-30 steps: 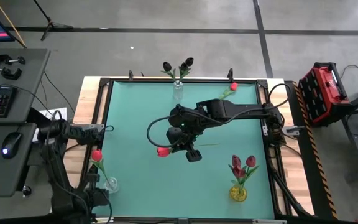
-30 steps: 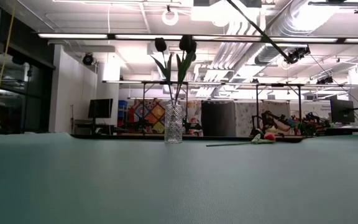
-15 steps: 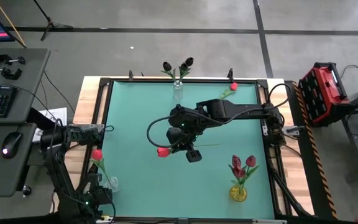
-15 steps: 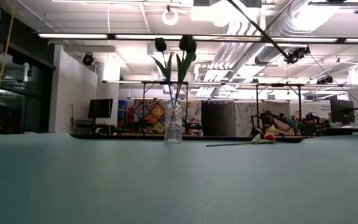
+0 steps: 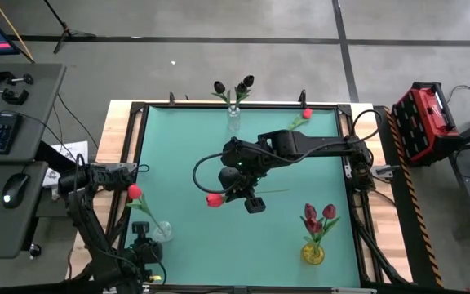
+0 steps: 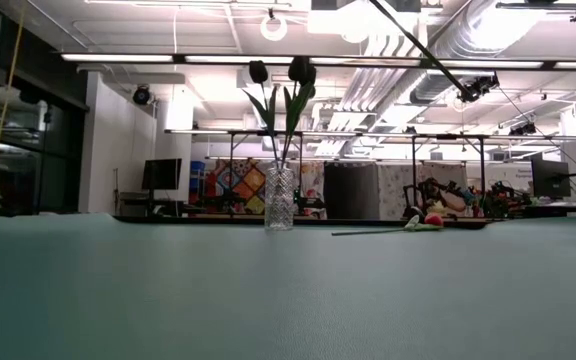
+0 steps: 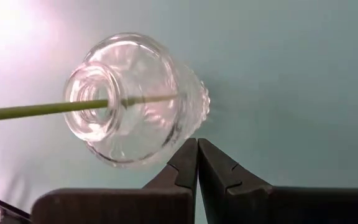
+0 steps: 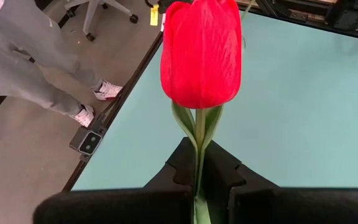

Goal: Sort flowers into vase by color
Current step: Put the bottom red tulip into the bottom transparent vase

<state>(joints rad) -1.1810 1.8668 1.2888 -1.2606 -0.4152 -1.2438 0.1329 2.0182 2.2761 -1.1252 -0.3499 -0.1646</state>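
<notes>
My right gripper hangs over the table's middle, shut on a red tulip whose head points toward the table's left. My left gripper, shut, is at the near left corner beside a clear glass vase standing on the mat. One red tulip leans out of that vase. Another clear vase at the far edge holds three black tulips. A yellow vase near right holds dark pink tulips. One more red tulip lies flat at the far right. My left gripper has its shut fingertips against the rounded belly of the clear vase, coming from the table's near-left side; the vase stands on the mat. My right gripper pinches the red tulip's stem just below the leaves, between both fingers. The tulip is lifted clear and lies about level, its stem end trailing toward the table's right.
The mat is bounded by a black frame. A person's legs stand on the floor beyond the table's near side. A desk with keyboard and mouse is at the left, and a red case at the right.
My left gripper has moved from the near left corner toward the table's right, up to the clear vase. The vase with its red tulip has slid a little toward the right and far side. My right arm has kept still.
</notes>
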